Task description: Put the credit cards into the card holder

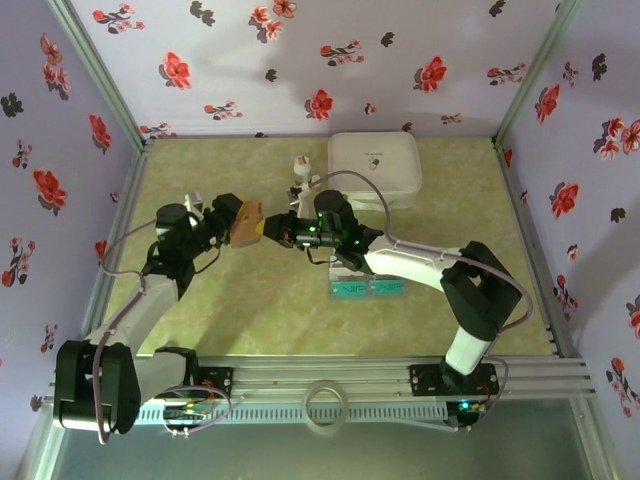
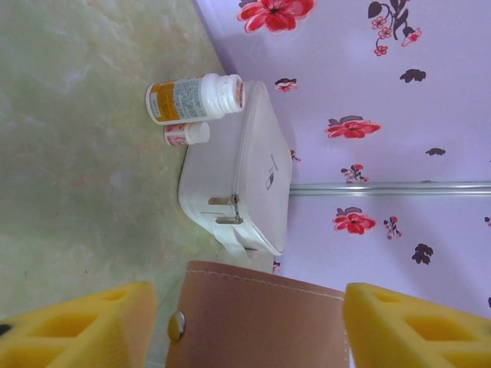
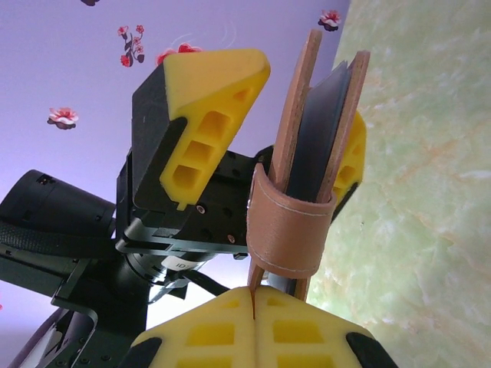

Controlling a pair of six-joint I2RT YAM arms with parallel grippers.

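Backdrop: lilac walls printed with red flowers, over a green marbled surface.
Held item: brown card holder, up off the surface between my two pincers. It is edge-on in the right wrist view, with two leaves parted and a brown band round them.
Left side: my left pincer has its jaws apart, one on either side of the card holder. One yellow finger stands clear of the leaf; the other is mostly hidden behind it.
Right side: my right pincer is pressed together on a thin brown edge of the card holder.
Holder contents: a dark grey sheet between the leaves; I cannot tell whether it is card or lining.
Loose items: two teal credit cards lie side by side on the surface, just beside my right arm. A pale shape behind them is partly covered and unreadable.
Container: white box, lid down, contents hidden.
Beside it: two white bottles, labels too blurred to read.
Cut off: the holder's lower part, at the left wrist frame edge.
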